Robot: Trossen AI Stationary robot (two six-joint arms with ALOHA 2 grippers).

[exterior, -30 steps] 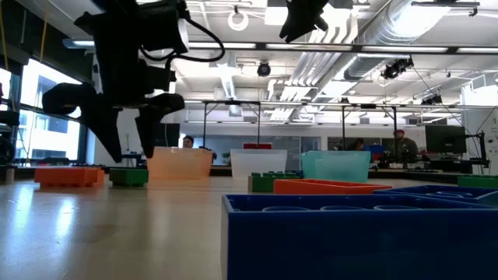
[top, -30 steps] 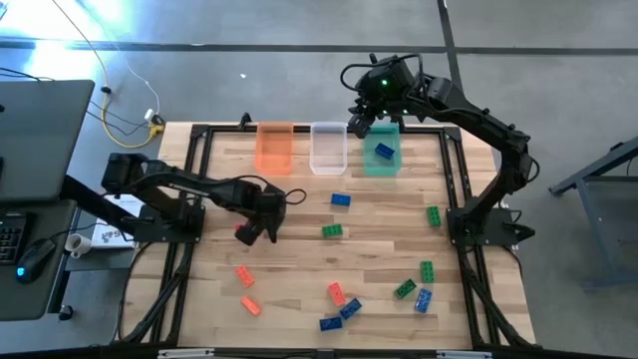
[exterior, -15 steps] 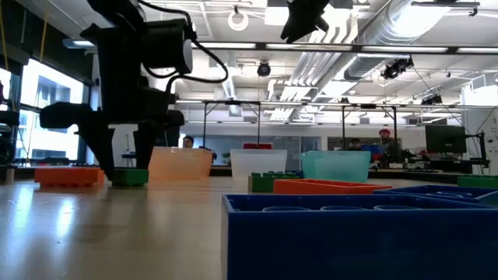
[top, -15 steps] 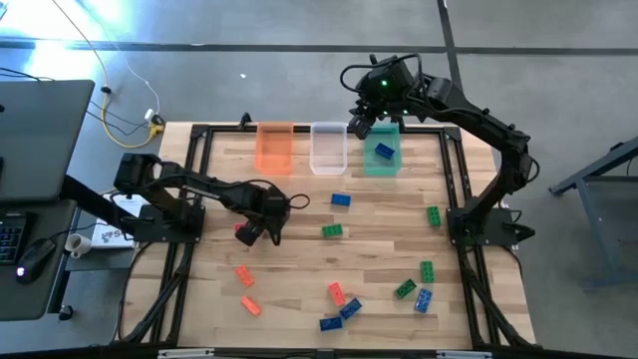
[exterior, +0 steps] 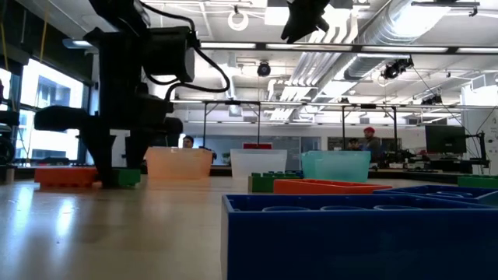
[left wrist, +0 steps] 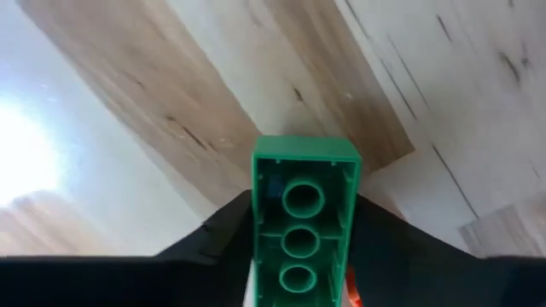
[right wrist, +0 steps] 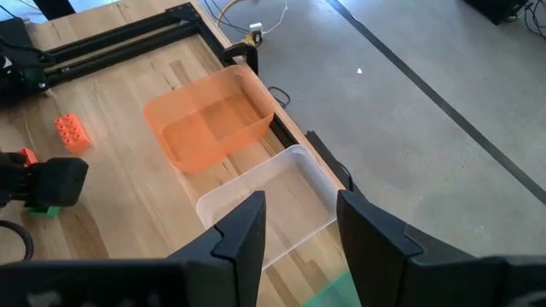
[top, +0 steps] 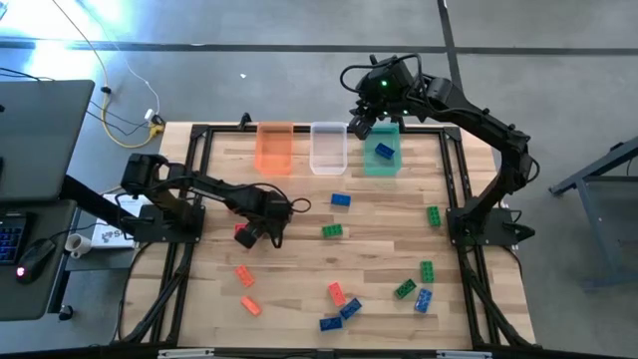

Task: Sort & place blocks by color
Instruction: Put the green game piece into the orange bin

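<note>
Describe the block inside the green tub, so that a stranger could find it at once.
Three tubs stand in a row at the table's far edge: orange, clear, green. In the green tub, under the right gripper, lies one blue block. It is the only block in any tub; all others lie on the bare table.

Three tubs (top: 328, 148) stand side by side along the table's (top: 299, 299) far edge. One block (top: 384, 152) lies in the right tub. Other blocks (top: 344, 297) lie scattered toward the near edge.
</note>
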